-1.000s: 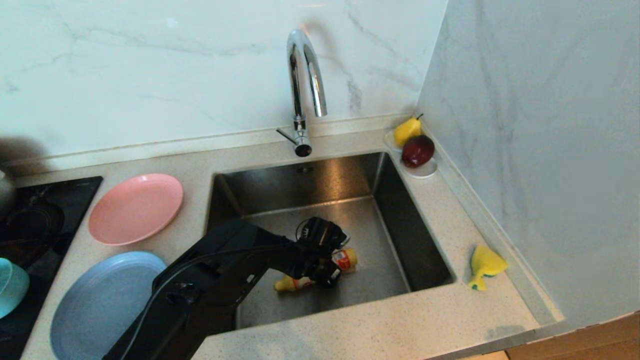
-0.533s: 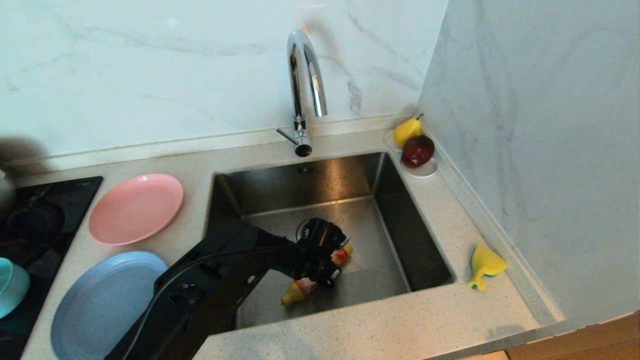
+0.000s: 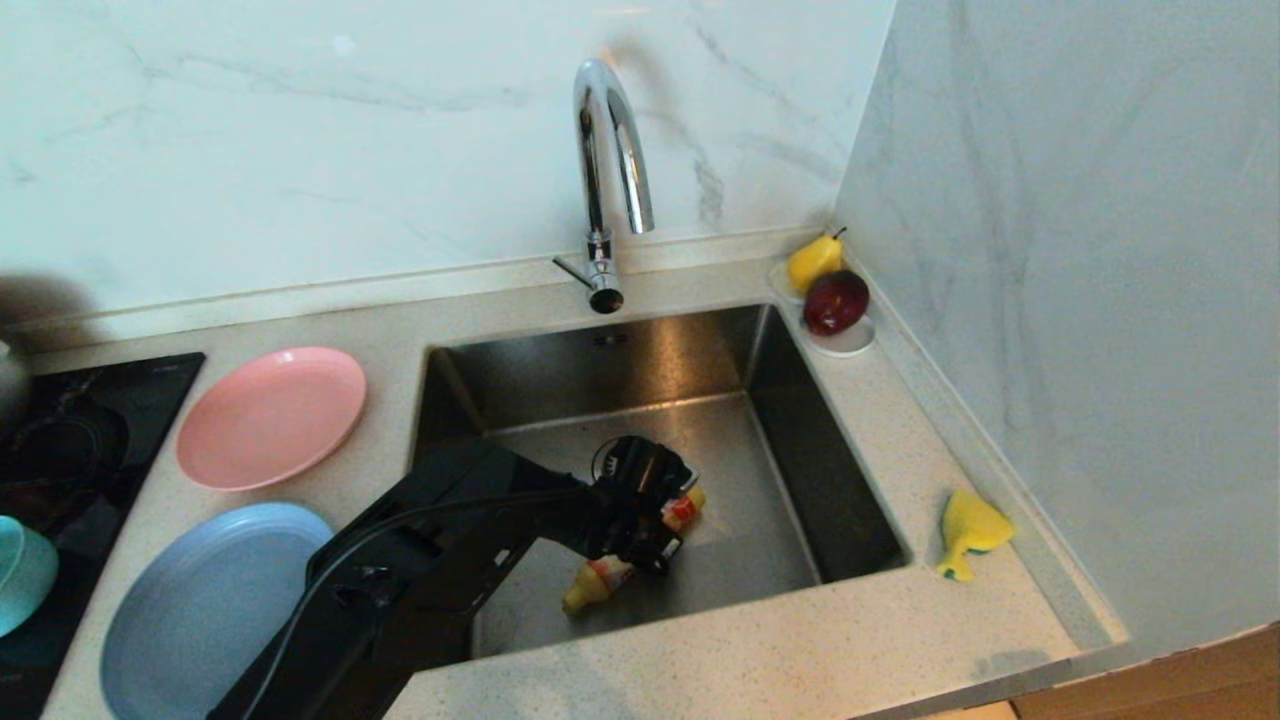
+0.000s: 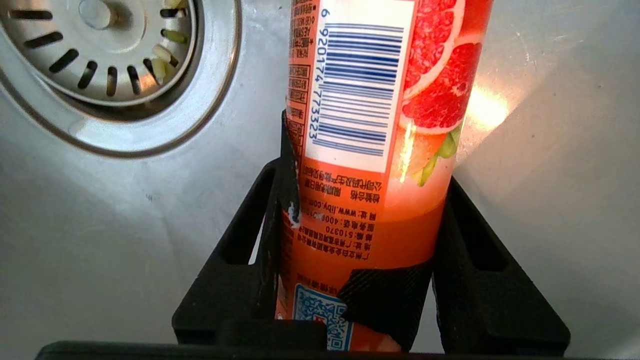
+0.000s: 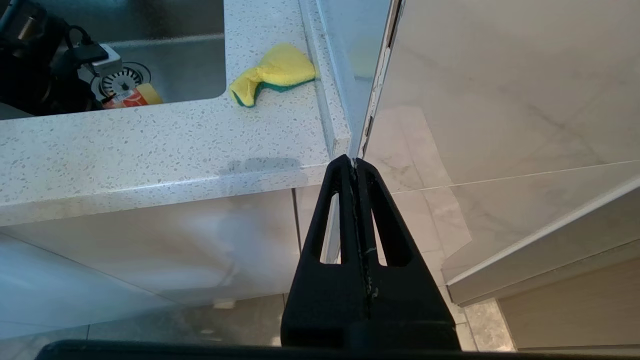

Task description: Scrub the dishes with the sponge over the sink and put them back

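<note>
My left gripper is down inside the sink, shut on an orange bottle with a yellow cap. In the left wrist view both fingers press the bottle's sides near its base, beside the round strainer drain. The pink plate and the light-blue plate lie on the counter left of the sink, and the teal bowl sits at the far left edge. The yellow-and-green sponge lies on the counter right of the sink. My right gripper hangs shut and empty below the counter's front edge.
A curved chrome tap rises behind the sink. A white saucer with a pear and a red apple sits in the back right corner. A black hob is at the left. A wall closes off the right side.
The left gripper's fingers closed on the bottle, and the bottle swung from lying crosswise to a slant with its cap end nearer the front. The arm stayed in place.
</note>
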Robot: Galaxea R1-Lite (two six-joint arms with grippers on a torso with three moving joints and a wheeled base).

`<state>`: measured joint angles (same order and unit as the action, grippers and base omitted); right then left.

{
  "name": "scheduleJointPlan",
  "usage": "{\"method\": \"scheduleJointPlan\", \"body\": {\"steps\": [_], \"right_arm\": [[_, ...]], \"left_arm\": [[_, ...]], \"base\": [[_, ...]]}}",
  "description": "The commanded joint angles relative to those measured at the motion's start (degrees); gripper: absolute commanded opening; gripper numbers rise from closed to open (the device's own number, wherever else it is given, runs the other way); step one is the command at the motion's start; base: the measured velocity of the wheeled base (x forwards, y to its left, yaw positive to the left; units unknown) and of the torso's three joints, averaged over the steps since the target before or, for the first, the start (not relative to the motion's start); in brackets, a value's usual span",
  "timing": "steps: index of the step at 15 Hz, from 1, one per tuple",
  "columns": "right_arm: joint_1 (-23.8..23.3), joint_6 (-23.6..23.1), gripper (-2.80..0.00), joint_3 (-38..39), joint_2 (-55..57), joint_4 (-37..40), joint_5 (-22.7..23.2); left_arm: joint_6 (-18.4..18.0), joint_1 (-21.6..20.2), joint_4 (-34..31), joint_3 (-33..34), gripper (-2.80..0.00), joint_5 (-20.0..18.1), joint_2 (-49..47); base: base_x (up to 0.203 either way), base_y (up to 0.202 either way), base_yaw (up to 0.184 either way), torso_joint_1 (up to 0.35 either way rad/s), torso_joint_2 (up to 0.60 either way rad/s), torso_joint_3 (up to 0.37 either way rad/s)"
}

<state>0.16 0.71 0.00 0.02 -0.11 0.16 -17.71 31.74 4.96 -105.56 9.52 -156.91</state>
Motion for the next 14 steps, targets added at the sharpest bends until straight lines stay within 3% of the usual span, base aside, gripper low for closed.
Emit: {"method": "scheduleJointPlan", "body": {"steps": [1, 14], "right_arm": [[0.0, 0.0, -2.80, 0.0, 0.0, -0.1, 0.0], [0.0, 0.0, -2.80, 0.0, 0.0, 0.0, 0.0]], "left_arm": [[0.1, 0.0, 0.1, 0.8, -2.80, 0.2, 1.6], [0.2, 0.2, 0.3, 1.5, -2.80, 0.2, 2.3]], "base": [[0.000, 0.000, 0.000, 0.000, 0.00, 0.000], [0.000, 0.000, 0.000, 0.000, 0.00, 0.000]]}}
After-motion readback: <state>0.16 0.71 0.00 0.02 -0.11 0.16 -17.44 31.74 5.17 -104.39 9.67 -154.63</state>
